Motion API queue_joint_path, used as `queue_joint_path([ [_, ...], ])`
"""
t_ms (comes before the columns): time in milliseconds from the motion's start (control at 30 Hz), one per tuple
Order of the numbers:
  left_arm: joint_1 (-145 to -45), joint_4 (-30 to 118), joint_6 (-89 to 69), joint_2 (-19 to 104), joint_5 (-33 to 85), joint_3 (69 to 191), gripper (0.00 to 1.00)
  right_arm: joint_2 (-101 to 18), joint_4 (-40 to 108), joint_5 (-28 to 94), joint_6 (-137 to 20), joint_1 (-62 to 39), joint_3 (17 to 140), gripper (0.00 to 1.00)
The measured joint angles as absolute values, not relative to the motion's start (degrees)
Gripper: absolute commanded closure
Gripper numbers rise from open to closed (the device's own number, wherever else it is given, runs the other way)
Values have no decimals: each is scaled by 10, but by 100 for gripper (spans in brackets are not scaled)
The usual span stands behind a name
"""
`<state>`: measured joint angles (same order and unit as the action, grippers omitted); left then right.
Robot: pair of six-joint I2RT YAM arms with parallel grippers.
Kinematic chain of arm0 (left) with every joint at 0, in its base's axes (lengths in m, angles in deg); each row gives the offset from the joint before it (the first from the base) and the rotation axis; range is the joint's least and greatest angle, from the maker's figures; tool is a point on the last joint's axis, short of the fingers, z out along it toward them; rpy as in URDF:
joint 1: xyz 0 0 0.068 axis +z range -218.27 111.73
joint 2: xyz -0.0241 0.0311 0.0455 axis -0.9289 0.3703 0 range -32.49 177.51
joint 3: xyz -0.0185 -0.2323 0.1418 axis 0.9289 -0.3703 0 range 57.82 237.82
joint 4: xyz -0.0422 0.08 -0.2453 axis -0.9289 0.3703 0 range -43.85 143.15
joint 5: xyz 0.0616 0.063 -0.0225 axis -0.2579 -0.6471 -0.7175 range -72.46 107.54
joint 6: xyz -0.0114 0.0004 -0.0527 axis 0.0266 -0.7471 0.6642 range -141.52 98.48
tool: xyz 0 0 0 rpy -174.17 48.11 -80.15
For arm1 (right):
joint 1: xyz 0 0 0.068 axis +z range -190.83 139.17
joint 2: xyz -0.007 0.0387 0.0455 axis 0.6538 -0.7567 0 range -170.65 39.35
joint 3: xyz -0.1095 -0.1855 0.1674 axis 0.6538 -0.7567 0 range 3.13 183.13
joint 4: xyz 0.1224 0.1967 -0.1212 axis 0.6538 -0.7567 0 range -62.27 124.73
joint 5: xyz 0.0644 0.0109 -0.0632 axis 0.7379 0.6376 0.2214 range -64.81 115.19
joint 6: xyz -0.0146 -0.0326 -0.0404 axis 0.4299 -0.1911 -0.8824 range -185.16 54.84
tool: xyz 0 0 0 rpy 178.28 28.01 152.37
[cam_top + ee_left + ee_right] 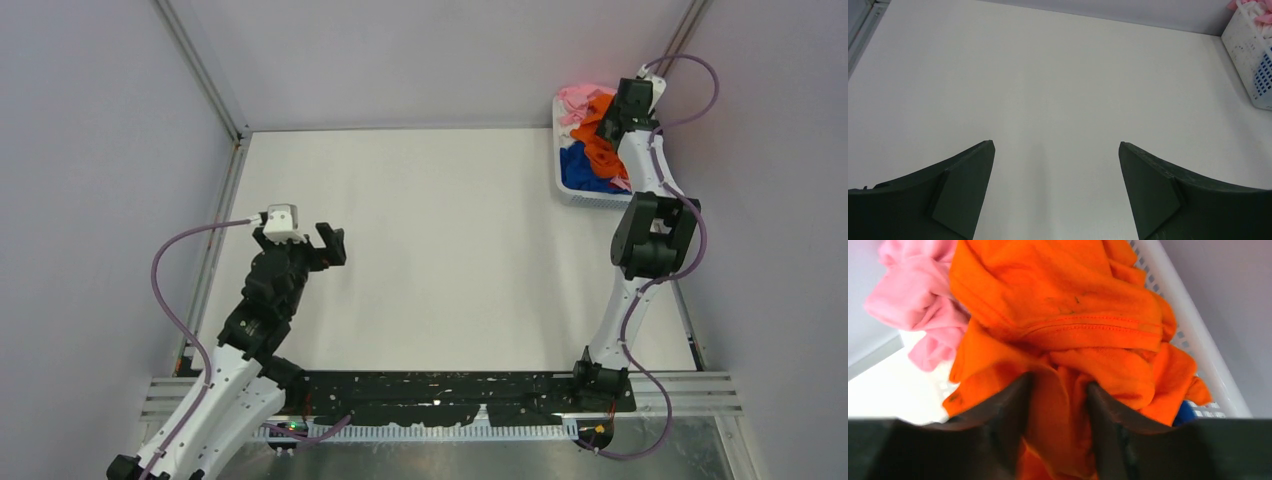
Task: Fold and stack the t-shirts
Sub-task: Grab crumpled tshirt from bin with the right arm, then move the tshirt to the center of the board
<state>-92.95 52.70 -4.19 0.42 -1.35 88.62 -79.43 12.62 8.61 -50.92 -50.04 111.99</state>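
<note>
From above, my right pincer (608,125) sits over the white basket (585,198) holding the orange t-shirt (600,150), with my left pincer (333,245) well apart from that basket. My left wrist view shows jaws spread wide, the basket off to the right. My right wrist view shows jaws closing on a fold of the orange t-shirt inside the basket.

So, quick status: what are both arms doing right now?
Right gripper closing on orange t-shirt, in the white mesh basket. Left gripper open, above the table. Pink t-shirt lies in the basket.
</note>
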Motion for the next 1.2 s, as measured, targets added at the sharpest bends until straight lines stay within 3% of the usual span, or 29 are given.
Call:
queue_joint_path([
  [67, -930, 521, -43, 11, -14, 886, 0, -823, 115, 92, -511, -504, 1135, 76],
  [100, -930, 519, -43, 15, -15, 886, 1, -832, 109, 94, -510, -506, 1139, 90],
  [133, -930, 519, -44, 18, -15, 886, 0, -838, 102, 95, -511, -507, 1144, 93],
  [467, -930, 520, -42, 31, -19, 886, 0, -791, 88, 81, -524, -507, 1167, 95],
  [700, -930, 520, -34, 18, -14, 886, 0, -607, 107, 106, -562, -507, 1170, 95],
  [1000, -930, 520, -11, 16, -5, 886, 0, -399, 158, 372, -529, -491, 1169, 95],
  [1200, -930, 520, 5, -2, -9, 877, 0, -346, 173, 531, -503, -344, 1145, 95],
])
